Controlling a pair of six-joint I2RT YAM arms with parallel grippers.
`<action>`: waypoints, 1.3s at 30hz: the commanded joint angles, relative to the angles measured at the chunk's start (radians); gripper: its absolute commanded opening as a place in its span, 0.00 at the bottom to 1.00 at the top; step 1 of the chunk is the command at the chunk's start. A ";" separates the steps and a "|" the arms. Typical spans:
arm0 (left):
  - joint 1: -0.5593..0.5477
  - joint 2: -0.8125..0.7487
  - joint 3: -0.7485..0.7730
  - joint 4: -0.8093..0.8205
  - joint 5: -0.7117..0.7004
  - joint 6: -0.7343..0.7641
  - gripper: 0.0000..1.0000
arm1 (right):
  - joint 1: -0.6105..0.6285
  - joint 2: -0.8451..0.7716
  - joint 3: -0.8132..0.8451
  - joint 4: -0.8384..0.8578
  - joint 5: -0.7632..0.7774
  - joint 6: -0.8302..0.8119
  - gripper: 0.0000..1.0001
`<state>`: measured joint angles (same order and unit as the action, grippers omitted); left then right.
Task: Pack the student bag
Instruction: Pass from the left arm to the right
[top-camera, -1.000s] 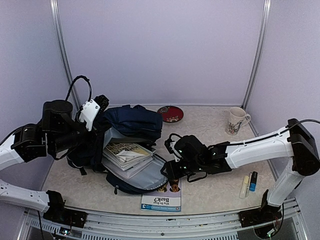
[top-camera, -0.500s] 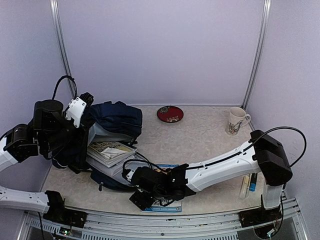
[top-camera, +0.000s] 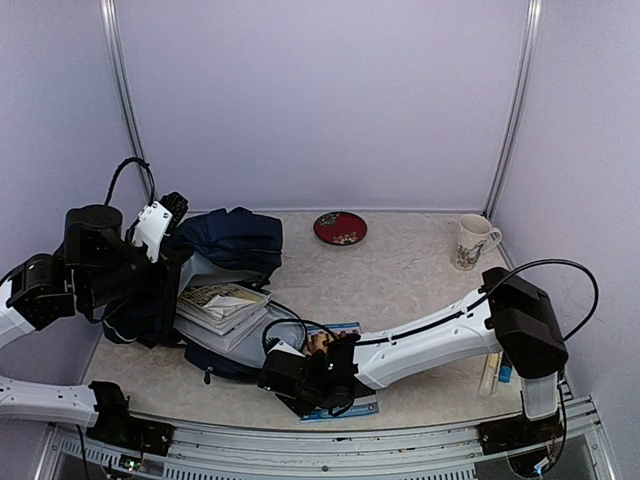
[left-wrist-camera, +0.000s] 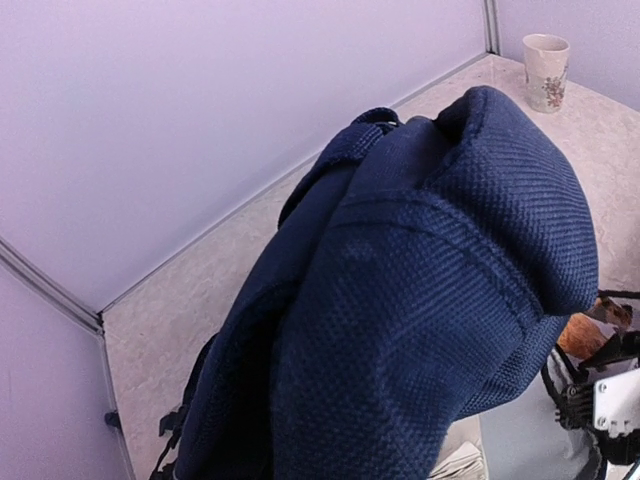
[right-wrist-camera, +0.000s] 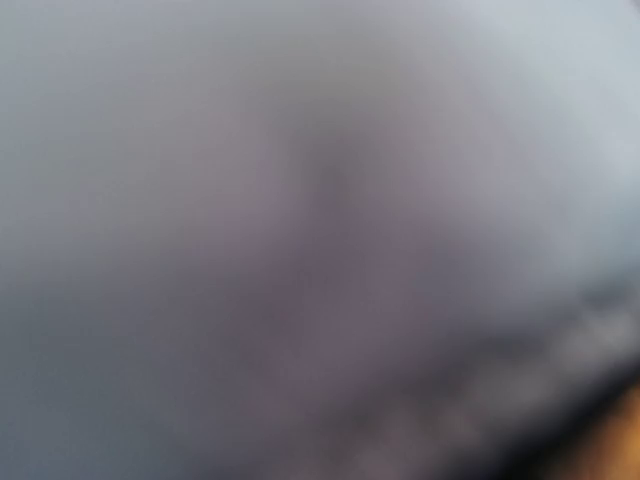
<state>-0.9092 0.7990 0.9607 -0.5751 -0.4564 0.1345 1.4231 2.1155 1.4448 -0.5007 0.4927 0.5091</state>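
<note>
Where the pale, marbled tabletop (top-camera: 420, 290) meets the left wall, the large navy blue fabric student bag (top-camera: 235, 240) lies on its back, mouth gaping toward the near right. My left pincer (top-camera: 172, 212) is clamped narrow at the bag's raised top flap. Its own camera shows mostly navy weave (left-wrist-camera: 420, 280), so I judge that it pinches that fabric to prop the opening wide for loading.

Inside the mouth, a slanted stack of pale paperback books (top-camera: 222, 305) rests against the grey lining, apparently already packed.

My right arm stretches leftward along the near edge, placing my right pincer (top-camera: 280, 375) just beside the bag's near rim. Its camera gives only blurred grey, likely the lining close to the lens. Whether its jaws stand wide or narrow I cannot tell.

Beneath that wrist lies a thin white booklet with a blue band (top-camera: 355, 405), flat on the table and probably the next item to go in.

Well apart, a cream patterned ceramic mug (top-camera: 470, 242) stands far right. A small round red dish (top-camera: 340, 227) sits at far centre. Both remain unpacked.
</note>
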 joint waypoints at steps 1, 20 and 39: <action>0.007 -0.030 0.002 0.234 0.093 -0.031 0.00 | -0.043 -0.069 -0.179 -0.218 0.032 0.127 0.78; -0.161 -0.007 -0.123 0.265 0.313 -0.111 0.00 | -0.497 -0.722 -0.717 0.250 -0.639 0.163 0.77; -0.190 0.054 -0.380 0.641 0.509 -0.296 0.00 | -0.579 -0.559 -0.908 0.810 -0.999 0.379 0.72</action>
<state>-1.0782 0.8413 0.6300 -0.2245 -0.0887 -0.0696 0.8478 1.4986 0.5529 0.1078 -0.4004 0.8146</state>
